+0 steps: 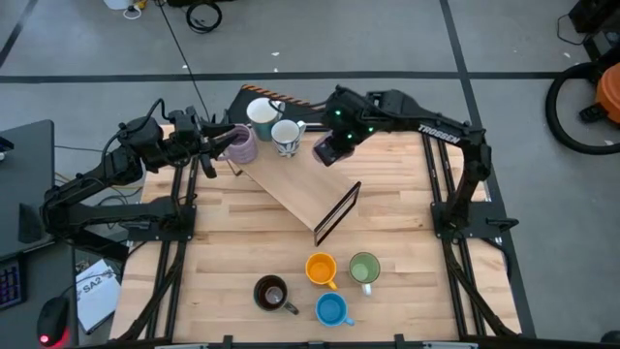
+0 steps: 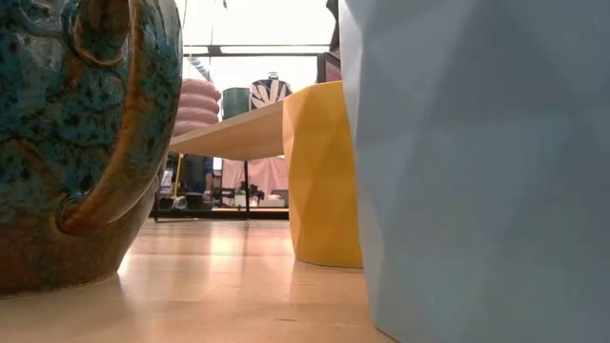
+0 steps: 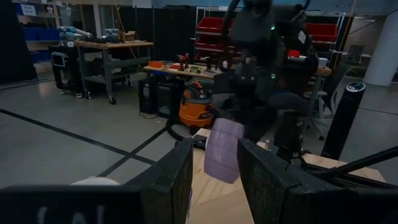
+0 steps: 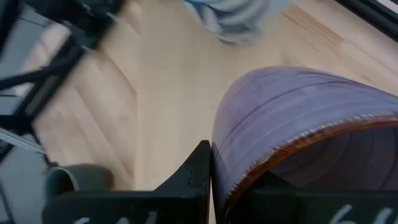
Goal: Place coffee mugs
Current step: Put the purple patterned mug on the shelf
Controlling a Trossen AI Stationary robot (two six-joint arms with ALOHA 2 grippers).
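Both arms are at the top of the high view, by the wooden shelf (image 1: pixel 291 189) that stands on the table (image 1: pixel 407 233).

L gripper (image 1: pixel 211 147) comes in from the upper left. It is right at the lilac mug (image 1: pixel 240 145), at the shelf's top-left end. In the L wrist view the R gripper's mug sits in the middle, w/ the other arm dark behind it. Can't tell if the L gripper is squeezing the lilac mug or just around it.

R gripper (image 1: pixel 329 150) comes in from the upper right and is clamped on the purple mug (image 4: pixel 298 137). This mug fills the lower right of the R wrist view, pressed against a dark finger (image 4: pixel 198 177).

A teal mug and a white mug sit on the shelf btw the grippers: one (image 1: pixel 262 114) near the top, one (image 1: pixel 286 136) just below and right of it.

4 more wait at the bottom middle of the table: orange mug (image 1: pixel 321 269), green mug (image 1: pixel 364 267), dark brown mug (image 1: pixel 270 291), blue mug (image 1: pixel 331 308).

What could go wrong, I think:
- The shelf's top end is crowded. The purple mug is near a white mug and could bump it and tip it over.
- The 2 grippers are near each other, w/ only the teal and white mugs between. If both move in, they could hit.
- If a mug is let go too close to the shelf's edge, it could fall off.
- If the L gripper pulls back while partly squeezing, it could drag the lilac mug along.
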